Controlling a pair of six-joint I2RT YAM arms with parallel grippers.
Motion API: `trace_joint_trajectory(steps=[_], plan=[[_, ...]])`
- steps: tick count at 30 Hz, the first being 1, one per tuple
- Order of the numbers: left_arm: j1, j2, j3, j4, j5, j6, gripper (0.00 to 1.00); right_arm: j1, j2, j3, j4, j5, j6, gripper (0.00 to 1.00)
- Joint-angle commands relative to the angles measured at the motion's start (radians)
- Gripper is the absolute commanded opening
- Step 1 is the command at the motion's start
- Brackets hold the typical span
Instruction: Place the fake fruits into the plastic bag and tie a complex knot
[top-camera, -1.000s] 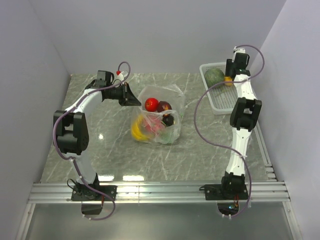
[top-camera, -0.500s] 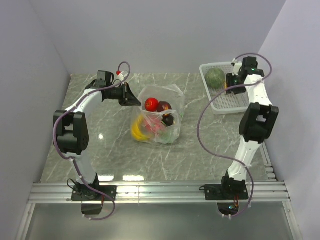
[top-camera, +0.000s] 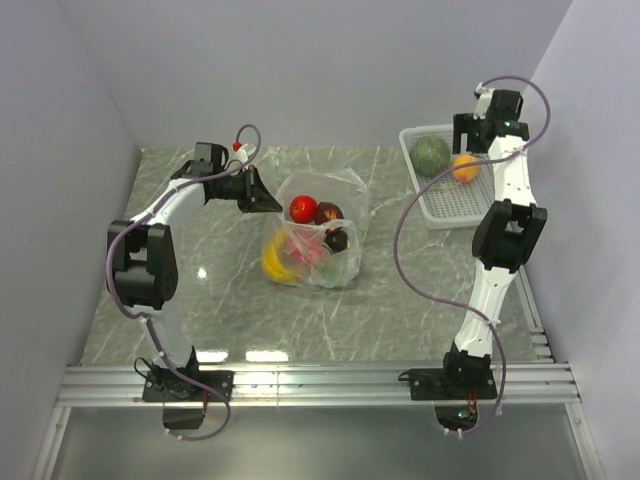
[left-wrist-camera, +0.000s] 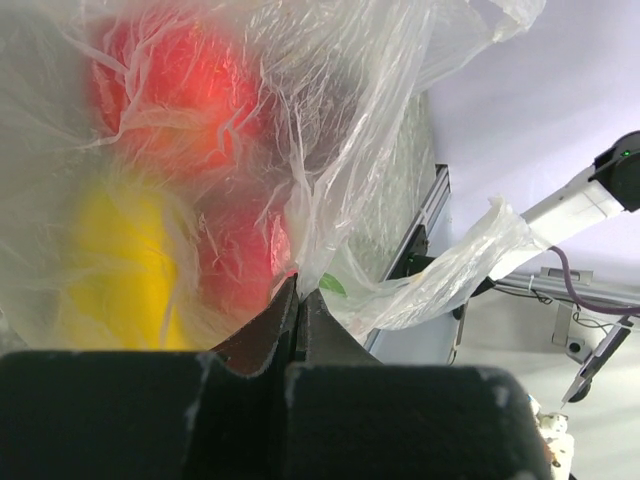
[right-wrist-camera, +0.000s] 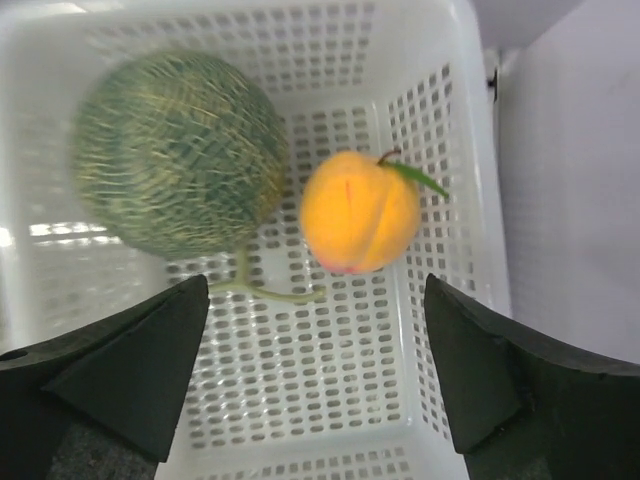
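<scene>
Since half a second ago, the right arm (top-camera: 500, 225) has risen out of the white lattice basket (top-camera: 440, 208), uncovering an orange-yellow fruit (top-camera: 465, 168); the left arm (top-camera: 170, 215) and the bag have not shifted.

A grey marbled table (top-camera: 400, 300) fills the overhead view, with the two arms mounted at its near edge. The left arm reaches towards the table's middle, and the right arm stretches to the far right corner.

At mid-table sits the plastic bag (top-camera: 320, 245), clear and crinkled, with its mouth open upwards. The left gripper (left-wrist-camera: 297, 310) has its fingers pressed together on a fold of the bag's left rim. The basket stands well apart from the bag, at the far right corner.

The right gripper (right-wrist-camera: 315, 300) hangs above the basket with its fingers spread wide and holds nothing. Below it, inside the basket, a dull green melon (right-wrist-camera: 178, 155) lies just beside the orange-yellow fruit.

Inside the bag, a red ball (top-camera: 303, 208) sits near the top. A yellow banana (top-camera: 272, 262) lies at the lower left, with darker red pieces between them.
</scene>
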Motion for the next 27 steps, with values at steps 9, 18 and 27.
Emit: trace_joint_trajectory(steps=[9,18,27], plan=[[0.003,-0.025,-0.014,0.044,0.014,-0.008,0.01,0.002,0.070,-0.086,0.231,0.129,0.021,1.00],[0.003,-0.023,-0.026,0.045,0.016,-0.003,0.01,0.003,0.146,-0.050,0.298,0.135,-0.013,1.00],[0.009,-0.013,-0.008,0.022,0.014,0.012,0.00,0.002,0.240,-0.010,0.252,0.155,-0.070,1.00]])
